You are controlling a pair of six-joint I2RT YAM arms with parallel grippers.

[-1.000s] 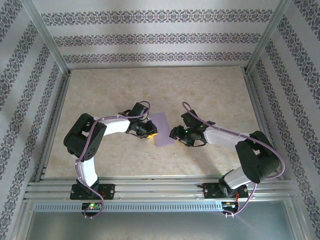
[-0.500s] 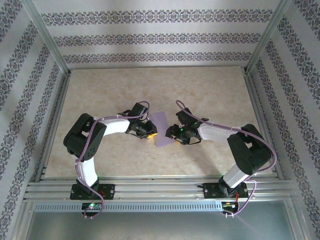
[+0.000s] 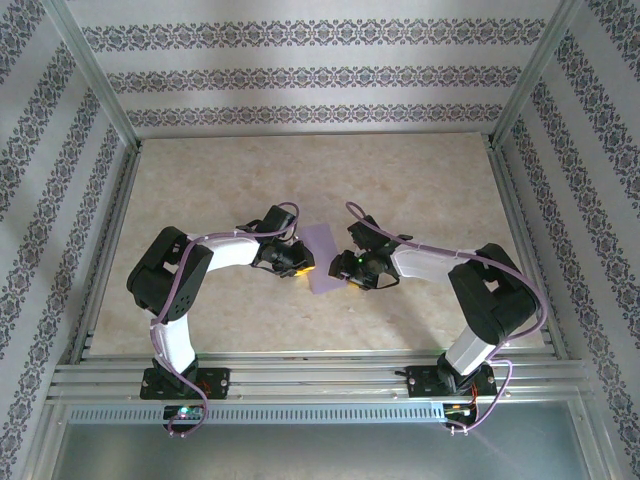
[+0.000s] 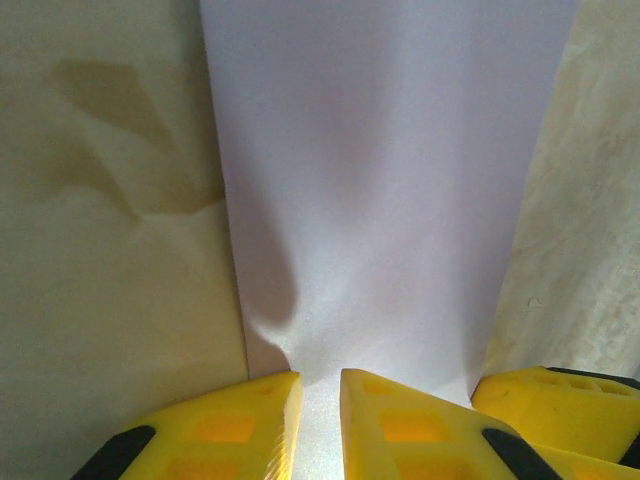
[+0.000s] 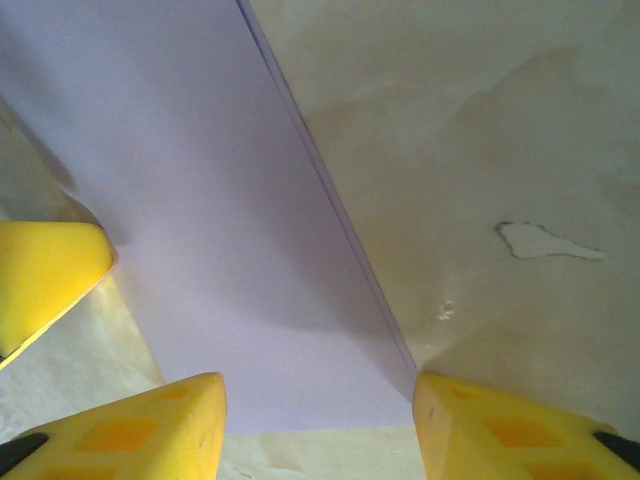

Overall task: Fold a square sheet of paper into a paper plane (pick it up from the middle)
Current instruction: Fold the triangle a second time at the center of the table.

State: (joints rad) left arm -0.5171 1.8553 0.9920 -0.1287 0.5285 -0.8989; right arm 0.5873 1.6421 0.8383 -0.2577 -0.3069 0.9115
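Between the fingers (image 4: pixel 405 425) of the left end effector (image 4: pixel 320 415), which stand almost together, sits the near edge of the square sheet of paper (image 4: pixel 380 180). This end effector is clenched on the sheet, and the paper puckers into a low ridge just ahead of the tips. From there the pale lavender sheet runs straight ahead of the left end effector and lies on the mottled beige counter (image 3: pixel 200 180). Just to the right of those tips, a yellow finger of the right end effector (image 5: pixel 318 405) shows at the sheet's edge.

The right end effector is released and holds nothing. Its 2 fingers stand well apart, with the sheet's near end lying flat between them. The sheet's right corner comes up to the inner tip of its right finger. Whether the 2 touch I cannot tell. Ahead and to the left of it, 1 finger of the left end effector rests at the sheet's other side. In the top view the 2 end effectors face each other across the sheet, which shows there as an oblong, longer than wide.
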